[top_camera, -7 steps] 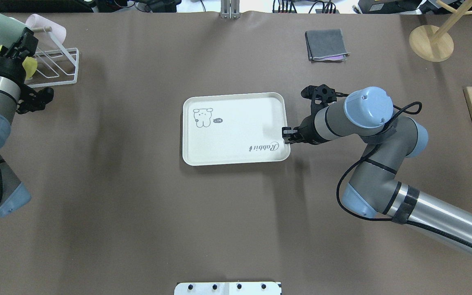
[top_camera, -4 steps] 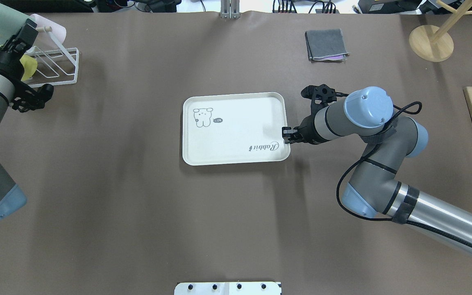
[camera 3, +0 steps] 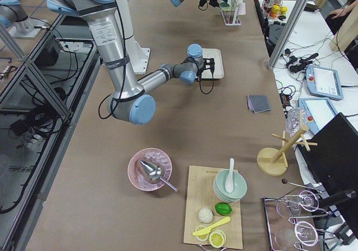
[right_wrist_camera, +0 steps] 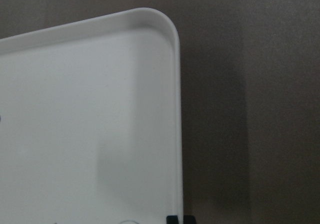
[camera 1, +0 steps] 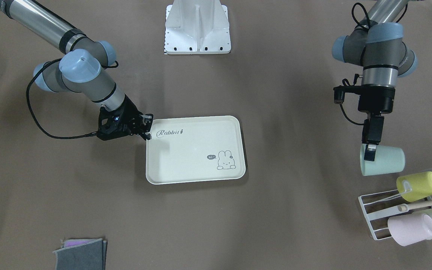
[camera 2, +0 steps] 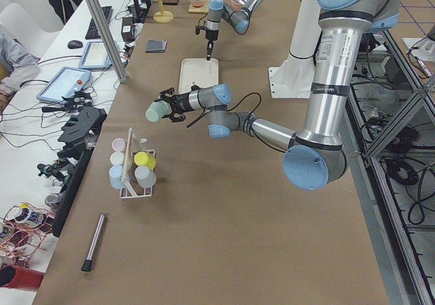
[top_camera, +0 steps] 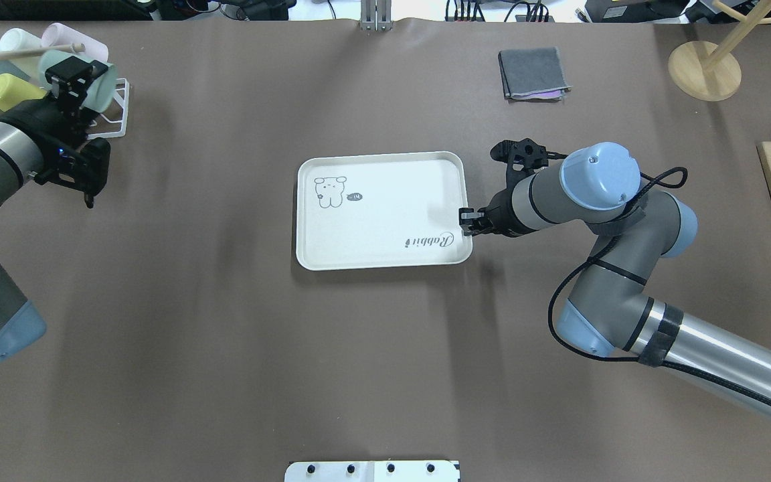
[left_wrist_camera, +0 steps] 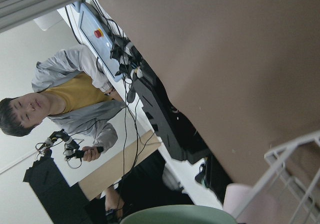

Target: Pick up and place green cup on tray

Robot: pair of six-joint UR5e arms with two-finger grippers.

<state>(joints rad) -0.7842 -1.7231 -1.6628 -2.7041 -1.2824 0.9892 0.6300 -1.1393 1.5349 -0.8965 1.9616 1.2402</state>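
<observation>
Gripping the green cup [camera 1: 385, 162] around its body, the left gripper [camera 1: 369, 150] holds it sideways beside the rack [camera 1: 372, 222], well apart from the tray [camera 1: 195, 181]. The right gripper [camera 1: 147, 129] pinches the tray's rim.

Robotics lab, robot arms [top_camera: 600, 194] at a brown table [top_camera: 225, 348], teach pendant [camera 3: 320, 79], tangled cables [camera 3: 291, 58], operator [left_wrist_camera: 70, 97] nearby

One camera sits high behind the robot [top_camera: 372, 471] and looks down on the bench [top_camera: 225, 348]. Another faces the robot from across. Both see the tray [top_camera: 392, 201] in the middle. Two more look along the bench from its ends. The right wrist camera is very near a tray corner.
</observation>
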